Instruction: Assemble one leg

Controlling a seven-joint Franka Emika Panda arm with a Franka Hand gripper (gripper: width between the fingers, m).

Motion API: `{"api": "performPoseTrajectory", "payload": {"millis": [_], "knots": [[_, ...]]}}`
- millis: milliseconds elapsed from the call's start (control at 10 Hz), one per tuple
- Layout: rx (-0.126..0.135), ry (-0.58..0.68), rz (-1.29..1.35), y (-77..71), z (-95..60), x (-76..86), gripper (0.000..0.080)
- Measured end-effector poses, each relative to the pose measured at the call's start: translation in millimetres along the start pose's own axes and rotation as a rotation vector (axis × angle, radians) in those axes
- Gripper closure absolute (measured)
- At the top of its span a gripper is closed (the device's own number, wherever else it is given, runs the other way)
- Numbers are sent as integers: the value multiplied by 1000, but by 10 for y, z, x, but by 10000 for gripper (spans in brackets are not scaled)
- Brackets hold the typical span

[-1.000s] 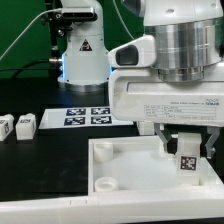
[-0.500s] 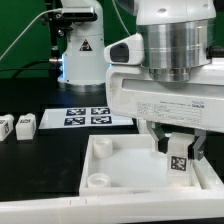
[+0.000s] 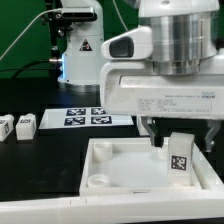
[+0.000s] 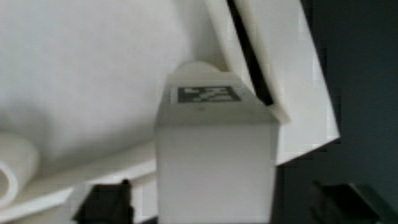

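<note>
Leg (image 3: 180,157) upright in tray (image 3: 110,160), between parted gripper (image 3: 182,143) jaws

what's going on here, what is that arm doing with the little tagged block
A Franka arm is fitting a leg into the large white tray-like piece on the table. The leg stands upright at the tray's corner on the exterior view's right, tag facing out. The hand sits right over it with its fingers apart on either side, so it looks let go rather than gripped. Two more legs wait on the table at the exterior view's left, beside the marker board.
</note>
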State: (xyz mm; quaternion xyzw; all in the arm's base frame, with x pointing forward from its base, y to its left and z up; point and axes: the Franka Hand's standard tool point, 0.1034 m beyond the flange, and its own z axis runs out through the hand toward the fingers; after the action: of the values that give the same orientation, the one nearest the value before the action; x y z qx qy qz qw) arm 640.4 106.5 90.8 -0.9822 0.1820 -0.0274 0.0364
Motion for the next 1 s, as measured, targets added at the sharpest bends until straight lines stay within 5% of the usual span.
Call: {"api": "performPoseTrajectory", "payload": {"millis": [400,1000], "knots": [[10,18,-217,-108,-355,22,157],[8,16,-216,-90,-320,22,150]]}}
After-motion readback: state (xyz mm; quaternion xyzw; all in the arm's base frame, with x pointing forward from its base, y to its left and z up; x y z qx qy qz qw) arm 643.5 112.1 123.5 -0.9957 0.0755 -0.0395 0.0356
